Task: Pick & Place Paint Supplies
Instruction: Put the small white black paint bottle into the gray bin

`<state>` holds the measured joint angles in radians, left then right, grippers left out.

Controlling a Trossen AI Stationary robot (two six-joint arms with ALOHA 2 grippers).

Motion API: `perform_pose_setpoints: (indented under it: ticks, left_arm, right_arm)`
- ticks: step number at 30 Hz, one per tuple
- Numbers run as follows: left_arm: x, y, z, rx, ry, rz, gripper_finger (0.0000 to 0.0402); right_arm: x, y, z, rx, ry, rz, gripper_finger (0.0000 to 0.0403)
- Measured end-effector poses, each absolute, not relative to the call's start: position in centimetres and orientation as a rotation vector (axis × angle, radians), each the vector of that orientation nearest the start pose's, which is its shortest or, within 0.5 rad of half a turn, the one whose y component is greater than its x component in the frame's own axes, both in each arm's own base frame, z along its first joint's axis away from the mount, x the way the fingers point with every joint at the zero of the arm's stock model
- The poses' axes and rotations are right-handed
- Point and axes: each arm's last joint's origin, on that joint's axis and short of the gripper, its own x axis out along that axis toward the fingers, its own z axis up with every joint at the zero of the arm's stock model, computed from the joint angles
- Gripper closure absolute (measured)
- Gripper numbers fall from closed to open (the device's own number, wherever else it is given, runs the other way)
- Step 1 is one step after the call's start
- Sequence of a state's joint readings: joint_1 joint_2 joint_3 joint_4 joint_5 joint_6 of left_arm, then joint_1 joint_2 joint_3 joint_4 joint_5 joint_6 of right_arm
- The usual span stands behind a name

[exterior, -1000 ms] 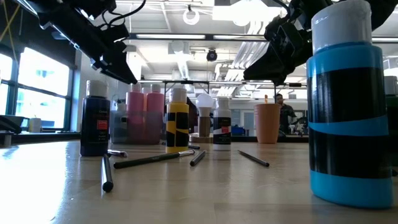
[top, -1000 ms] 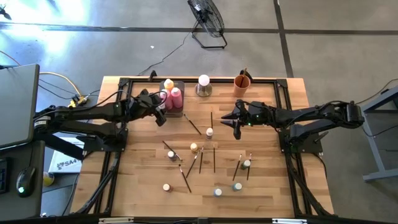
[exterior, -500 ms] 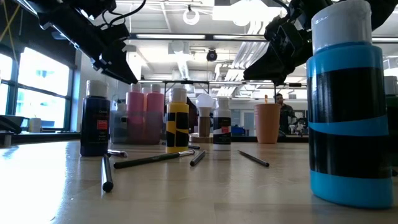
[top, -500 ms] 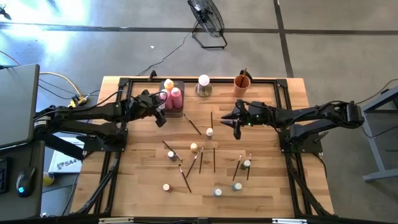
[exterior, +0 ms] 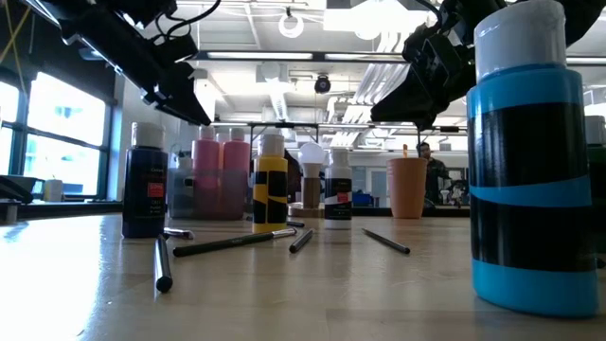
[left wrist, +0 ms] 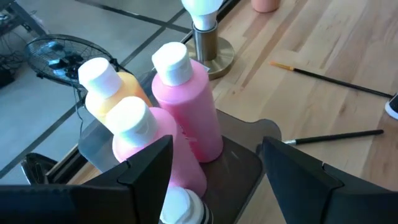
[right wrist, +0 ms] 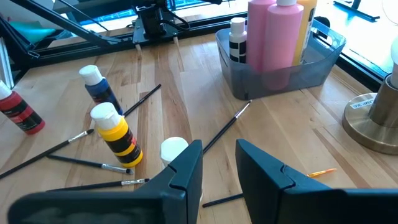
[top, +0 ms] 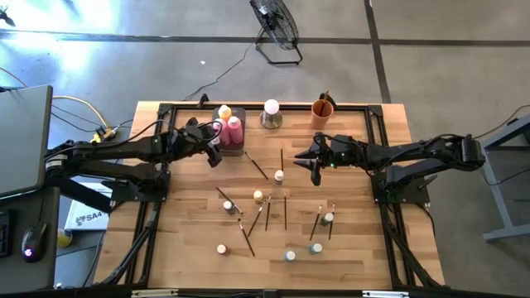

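Two pink bottles [left wrist: 186, 102] and a yellow one [left wrist: 102, 84] stand upright in the grey tray [left wrist: 252, 134] at the table's far left. My left gripper [left wrist: 214, 177] hovers open just in front of that tray, above the table, its fingers well higher than the tray and not touching it. My right gripper [right wrist: 219, 165] hangs above the table's middle right, open by a narrow gap with nothing in it. Below and before it stand a white-capped bottle [right wrist: 174, 149] and a yellow-and-black one [right wrist: 118, 137]. Several small bottles [top: 258, 196] and thin dark paintbrushes [top: 255, 164] lie scattered over the middle and near part.
A white ball on a metal base [top: 271, 112] and an orange cup [top: 322, 112] stand at the far edge. A black frame runs round the tabletop. In the low view a blue-and-black bottle [exterior: 530, 161] stands close to the near edge.
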<state>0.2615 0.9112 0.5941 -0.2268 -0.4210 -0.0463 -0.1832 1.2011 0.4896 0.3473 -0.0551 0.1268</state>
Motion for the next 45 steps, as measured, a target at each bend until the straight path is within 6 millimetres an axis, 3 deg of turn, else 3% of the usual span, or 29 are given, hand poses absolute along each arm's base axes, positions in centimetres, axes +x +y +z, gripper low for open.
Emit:
perform_pose_setpoints:
  ticks: [11,23,32,45]
  left_arm:
    - [17.6,5.6,25.0,-0.016,0.496,0.623,0.0160]
    - [17.1,1.5,26.3,0.096,0.412,0.543,0.0160]
    - [16.8,-0.6,26.6,0.142,0.389,0.449,0.0160]
    - [16.8,-0.9,26.5,0.142,0.396,0.406,0.0160]
  right_arm:
    - [23.6,-4.2,20.1,0.169,0.354,-0.149,0.0312]
    - [23.6,-4.2,20.1,0.169,0.354,-0.150,0.0312]
    - [23.6,-4.2,20.1,0.172,0.354,-0.150,0.0312]
    - [23.6,-4.2,20.1,0.172,0.354,-0.150,0.0312]
